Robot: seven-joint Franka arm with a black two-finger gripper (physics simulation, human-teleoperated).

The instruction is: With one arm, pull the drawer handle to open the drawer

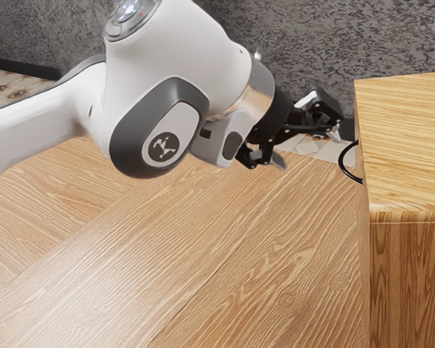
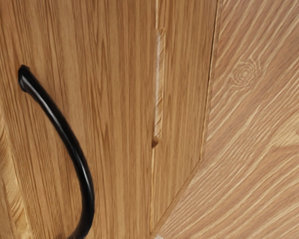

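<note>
Your gripper (image 1: 304, 141) hangs low over the wooden table (image 1: 203, 261) with its fingers spread apart and nothing clamped between them. The black curved drawer handle (image 1: 350, 161) sits just ahead of the fingertips, near them but apart from both, on the face of the wooden cabinet (image 1: 409, 138) that the hand points at. From the wrist camera you see the handle arching off the drawer front (image 2: 114, 99) to one side of the hand's line, with the panel's seam beside it.
</note>
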